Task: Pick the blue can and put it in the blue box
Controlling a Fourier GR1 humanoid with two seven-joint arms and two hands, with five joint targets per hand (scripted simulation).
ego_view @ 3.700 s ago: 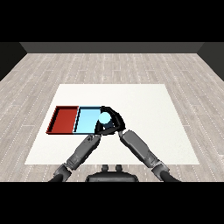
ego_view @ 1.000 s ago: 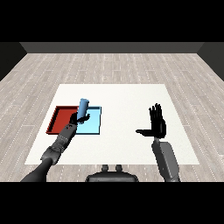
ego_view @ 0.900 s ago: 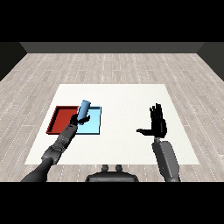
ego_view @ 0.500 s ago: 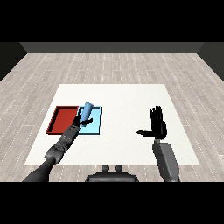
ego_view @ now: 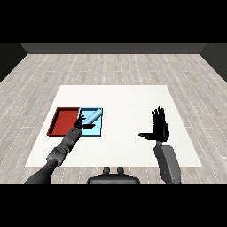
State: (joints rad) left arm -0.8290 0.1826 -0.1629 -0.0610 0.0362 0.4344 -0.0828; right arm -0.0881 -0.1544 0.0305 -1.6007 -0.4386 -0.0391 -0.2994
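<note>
— Left hand (ego_view: 80, 123) first: what is it doing?

— Its fingers have opened and are letting go of the blue can (ego_view: 92, 117), which leans away from the hand, up and to its right, steeply tilted and close to lying flat. The can is over the blue tray (ego_view: 98, 132), low inside its outline — whether it already touches the tray floor I cannot tell.

— How would you expect the can to handle?

— As a judgement: stiff, smooth-sided, probably light, and round, so it may roll once let go on its side. Holding it round the body near one end, as before the hand opened, leaves the far end free to swing; a hold nearer the middle would steady it.

— What sits around the hand?

— The red tray (ego_view: 60, 122) lies just to the hand's left, touching the blue one along a shared wall. That wall is the thing to mind, since the hand sits right by it and a can rolling leftward could end up against it. Nothing else lies near.

— And the right hand (ego_view: 159, 128)?

— Well off to the right, raised above the white table (ego_view: 128, 99), fingers straight and spread, thumb out to its left, holding nothing. It stands clear of both trays.
</note>
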